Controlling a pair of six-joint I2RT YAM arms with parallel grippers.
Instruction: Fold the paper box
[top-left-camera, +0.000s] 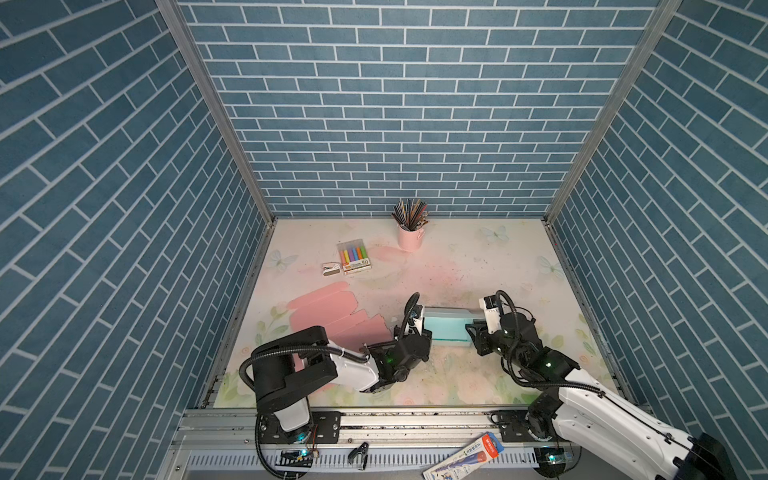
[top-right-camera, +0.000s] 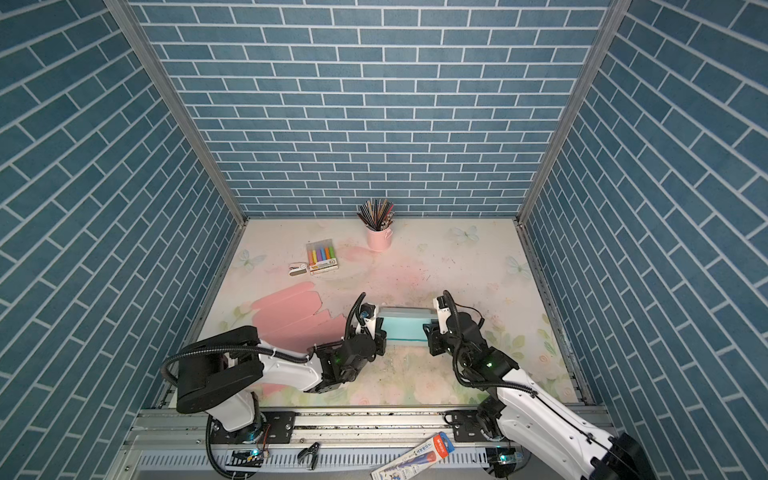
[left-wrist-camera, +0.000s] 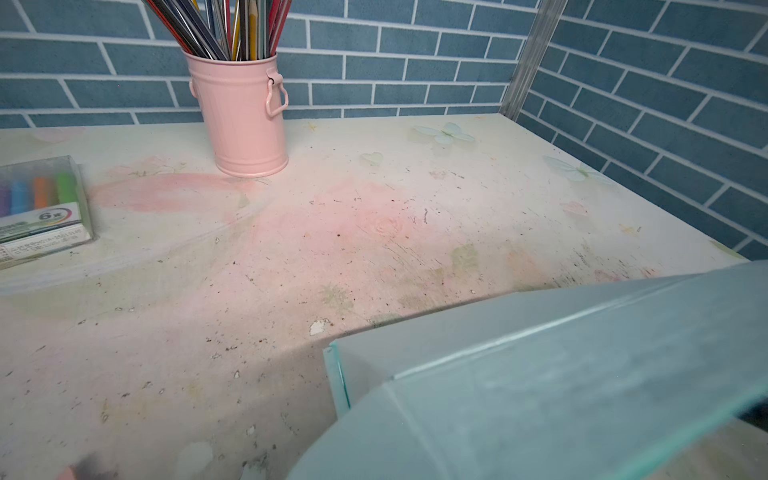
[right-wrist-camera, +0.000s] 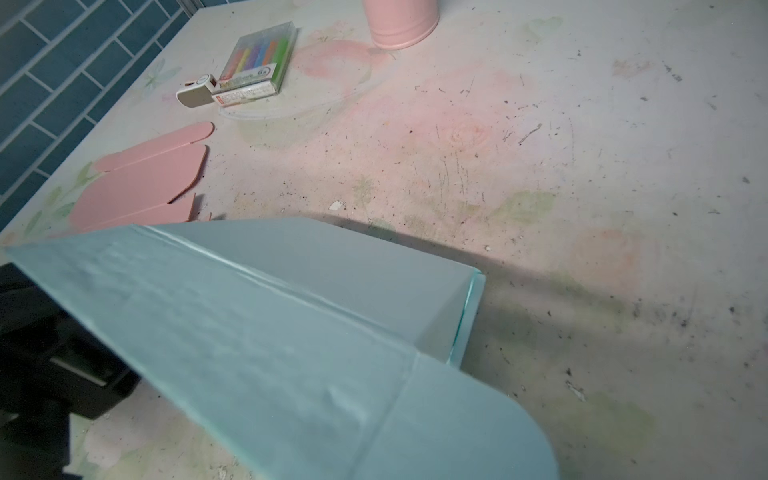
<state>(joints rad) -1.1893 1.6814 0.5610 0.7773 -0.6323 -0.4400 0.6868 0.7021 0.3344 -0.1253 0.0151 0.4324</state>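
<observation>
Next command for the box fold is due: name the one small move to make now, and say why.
Probably have the right gripper nudge the rounded end flap inward. The teal box sits partly folded between both grippers, the left gripper shut at its other end, yet that flap sticks out untucked.

Teal paper box (top-right-camera: 402, 329) between left tool (top-right-camera: 379, 331) and right tool (top-right-camera: 429, 332)

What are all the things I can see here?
box: one, light blue, in the middle
flat cardboard: one, pink, left of it
cup: one, pink, at the back, holding pencils
marker pack: one, six colours, back left
small case: one, white, beside the pack
clip: one, black, front rail
pen packet: one, blue-red, front rail
table: one, flowery, underneath
left gripper: one, black, box's left end
right gripper: one, black, box's right end
</observation>
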